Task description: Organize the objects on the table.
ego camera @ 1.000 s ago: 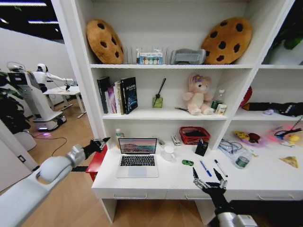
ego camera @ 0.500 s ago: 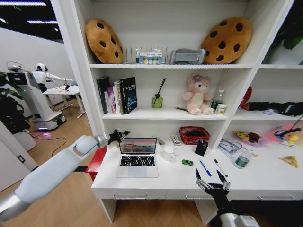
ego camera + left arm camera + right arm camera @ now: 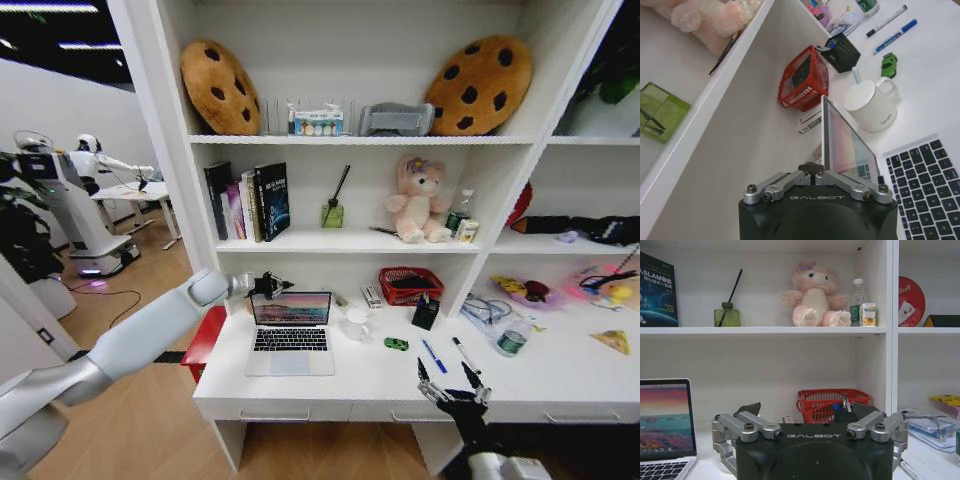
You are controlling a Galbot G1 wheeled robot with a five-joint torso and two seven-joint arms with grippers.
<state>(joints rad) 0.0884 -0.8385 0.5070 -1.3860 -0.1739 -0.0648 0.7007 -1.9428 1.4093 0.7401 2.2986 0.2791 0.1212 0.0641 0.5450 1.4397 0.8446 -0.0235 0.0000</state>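
Laptop [image 3: 291,335], toy car [image 3: 396,344], pen holder [image 3: 425,313]: one each, plus two pens [image 3: 434,356]. Left claw [image 3: 274,286], state unclear, hovers at the laptop's screen top; right claw [image 3: 453,381] spreads empty at lower right.

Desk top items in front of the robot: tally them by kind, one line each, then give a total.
Slim silver laptop: 1
White mug: 1
Tiny green toy car: 1
Pens, one blue and one black-and-white: 2
Small black box-shaped pen holder: 1
Red mesh basket: 1
Clear plastic bottle with green label: 1
Total: 8
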